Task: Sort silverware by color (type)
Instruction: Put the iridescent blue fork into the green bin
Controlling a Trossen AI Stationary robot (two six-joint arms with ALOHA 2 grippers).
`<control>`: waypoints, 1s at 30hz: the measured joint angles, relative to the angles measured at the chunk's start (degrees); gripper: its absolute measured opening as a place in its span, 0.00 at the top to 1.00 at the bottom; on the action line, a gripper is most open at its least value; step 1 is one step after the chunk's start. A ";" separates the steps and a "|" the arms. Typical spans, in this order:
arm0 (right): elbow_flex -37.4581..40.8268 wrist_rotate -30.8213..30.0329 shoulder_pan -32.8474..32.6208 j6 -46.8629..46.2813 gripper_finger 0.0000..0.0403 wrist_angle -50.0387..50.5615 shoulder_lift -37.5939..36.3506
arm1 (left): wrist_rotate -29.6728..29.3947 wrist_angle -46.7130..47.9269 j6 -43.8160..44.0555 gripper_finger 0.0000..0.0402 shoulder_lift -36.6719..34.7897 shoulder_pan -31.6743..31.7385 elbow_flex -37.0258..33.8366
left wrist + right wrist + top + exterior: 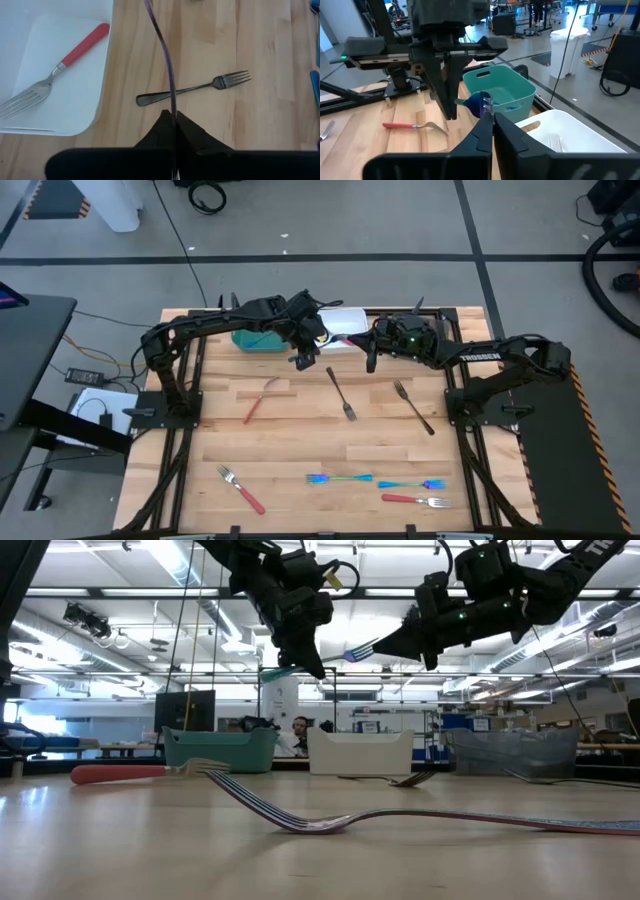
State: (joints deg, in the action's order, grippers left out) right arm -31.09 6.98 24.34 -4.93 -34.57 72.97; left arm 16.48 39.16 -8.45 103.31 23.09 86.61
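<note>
A: Where's the blue-teal fork (481, 103)?

B: I've got both pincers clenched on it in mid-air, left pincer (305, 358) and right pincer (371, 361), above the worktop's (300, 430) far edge by the teal bin (501, 90) and white bin (55, 100).

A: Room below?

B: Bare wood; nearest is a dark fork (341, 394).

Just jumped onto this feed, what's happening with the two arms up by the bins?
Both arms are raised over the far side of the table, near the teal bin and white bin. The left gripper and the right gripper are both shut on one iridescent blue fork, held between them in the air, which looks like a handover. One red-handled fork lies in the white bin. Red, blue and dark forks are unsorted on the table.
</note>
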 joint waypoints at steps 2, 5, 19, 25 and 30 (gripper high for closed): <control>0.00 0.13 0.01 0.00 0.95 -0.01 0.00 | -0.06 -0.09 -0.10 0.99 0.00 0.00 0.00; 0.00 0.22 -0.29 0.00 0.90 0.04 0.00 | -0.19 -0.11 -0.53 1.00 -0.01 0.00 0.00; 0.02 -6.29 -0.83 2.08 0.73 3.65 0.00 | -6.56 3.54 -1.82 1.00 -0.04 1.13 0.00; 0.02 -6.54 0.27 2.12 0.73 5.39 -0.17 | -10.11 8.29 -1.22 1.00 -0.04 3.61 0.00; 0.02 -6.54 0.75 2.89 0.73 7.59 -0.20 | -14.53 14.18 -1.25 1.00 -0.09 7.04 0.00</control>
State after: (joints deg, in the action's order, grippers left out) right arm -31.07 0.45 25.09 -2.04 -26.98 72.77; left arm 1.95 53.34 -9.70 103.22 30.13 86.61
